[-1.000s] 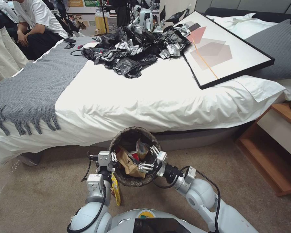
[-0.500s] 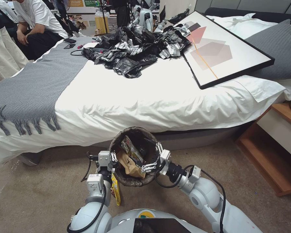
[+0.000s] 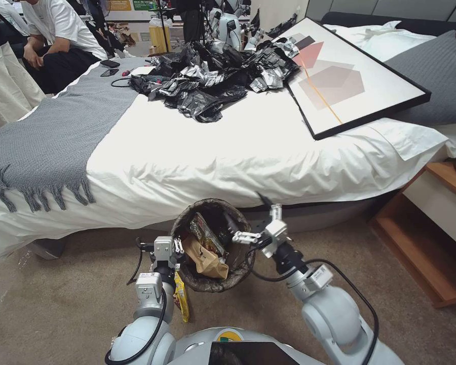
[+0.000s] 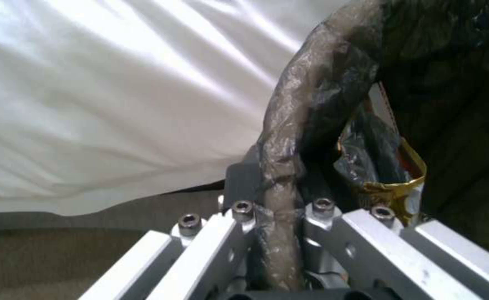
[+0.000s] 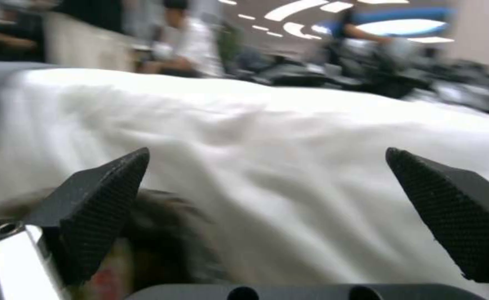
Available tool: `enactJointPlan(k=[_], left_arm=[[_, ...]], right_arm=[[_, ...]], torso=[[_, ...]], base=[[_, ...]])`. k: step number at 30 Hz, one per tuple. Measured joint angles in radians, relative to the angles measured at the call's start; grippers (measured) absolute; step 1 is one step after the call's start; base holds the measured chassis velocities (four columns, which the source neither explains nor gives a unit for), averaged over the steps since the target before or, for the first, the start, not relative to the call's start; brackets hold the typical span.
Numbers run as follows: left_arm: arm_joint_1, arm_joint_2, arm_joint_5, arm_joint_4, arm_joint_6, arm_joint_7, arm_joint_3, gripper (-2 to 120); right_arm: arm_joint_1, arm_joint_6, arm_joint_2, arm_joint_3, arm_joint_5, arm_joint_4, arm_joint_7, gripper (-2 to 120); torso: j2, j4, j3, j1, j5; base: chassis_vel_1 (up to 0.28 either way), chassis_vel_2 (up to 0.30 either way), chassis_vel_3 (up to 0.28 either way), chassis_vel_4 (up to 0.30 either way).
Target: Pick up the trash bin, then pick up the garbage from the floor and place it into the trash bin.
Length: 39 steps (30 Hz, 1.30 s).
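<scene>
Clamping the rim of the small round dark trash bin with its dark brown liner bag, the left gripper holds it off the tan carpet just in front of the white-sheeted bed; in the left wrist view its metal fingers pinch the bagged rim between them. Inside the bin lie a crumpled brown paper bag and a dark snack packet, and a yellow wrapper lies on the carpet outside beside the left wrist. The right gripper hovers at the bin's right rim, its black textured fingertips spread wide apart, holding nothing.
</scene>
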Motion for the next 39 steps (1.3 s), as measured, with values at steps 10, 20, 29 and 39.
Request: enactJointPlan(k=[10, 20, 29, 39], left_arm=[[0.000, 0.000, 0.000, 0.000, 0.000, 0.000, 0.000, 2], [0.000, 0.000, 0.000, 0.000, 0.000, 0.000, 0.000, 2], [0.000, 0.000, 0.000, 0.000, 0.000, 0.000, 0.000, 2], [0.000, 0.000, 0.000, 0.000, 0.000, 0.000, 0.000, 2]], right_arm=[[-0.245, 0.053, 0.174, 0.094, -0.171, 0.032, 0.198, 100], [-0.237, 0.084, 0.198, 0.104, -0.174, 0.013, 0.193, 100], [-0.217, 0.087, 0.188, 0.130, -0.157, 0.007, 0.188, 100], [-0.179, 0.062, 0.155, 0.157, -0.130, 0.007, 0.184, 100]], torso=[[0.000, 0.0001, 0.000, 0.000, 0.0001], [0.000, 0.0002, 0.000, 0.000, 0.0000], [0.000, 0.0001, 0.000, 0.000, 0.0001], [0.000, 0.0002, 0.000, 0.000, 0.0001]], base=[[0.000, 0.000, 0.000, 0.000], [0.000, 0.000, 0.000, 0.000], [0.008, 0.011, 0.008, 0.009], [0.076, 0.077, 0.077, 0.078]])
